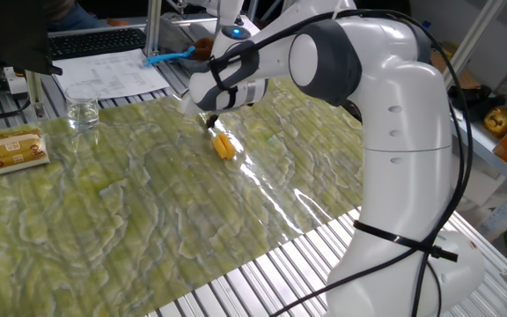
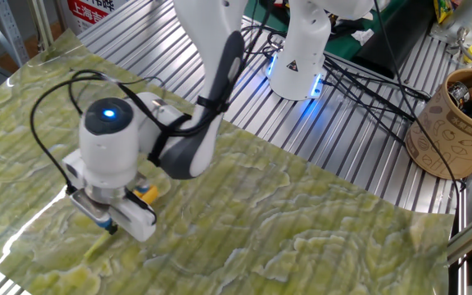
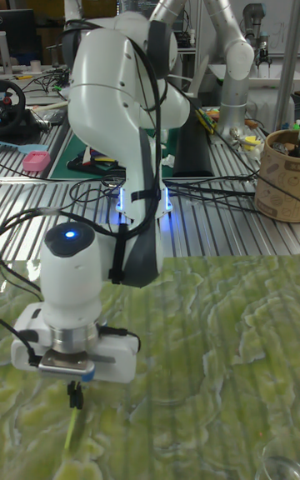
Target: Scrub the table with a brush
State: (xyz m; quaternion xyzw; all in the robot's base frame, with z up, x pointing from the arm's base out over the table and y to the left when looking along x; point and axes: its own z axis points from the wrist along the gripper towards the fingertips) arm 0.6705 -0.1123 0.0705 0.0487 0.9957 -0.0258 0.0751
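Observation:
The table (image 1: 139, 211) carries a glossy green-yellow marbled sheet over ribbed metal slats (image 1: 262, 282). The brush (image 1: 224, 146) rests its yellow ribbed head on the sheet near the far side. My gripper (image 1: 210, 121) stands just above and behind that head, shut on the thin handle. From the other side the yellow head (image 2: 147, 192) peeks out beside the wrist, and the pale stick (image 2: 97, 247) pokes out past the hand. In the tall view the narrow fingers (image 3: 75, 397) point down onto the sheet (image 3: 217, 363), with the stick (image 3: 70, 428) slanting below them; the head is hidden.
A tan packet (image 1: 11, 150) lies at the sheet's left end, with a small glass (image 1: 83, 113) behind it. Papers (image 1: 113, 75) and a blue-handled brush (image 1: 170, 55) sit at the back. A brown cup (image 2: 453, 123) and the arm's base (image 2: 301, 57) stand on the slats.

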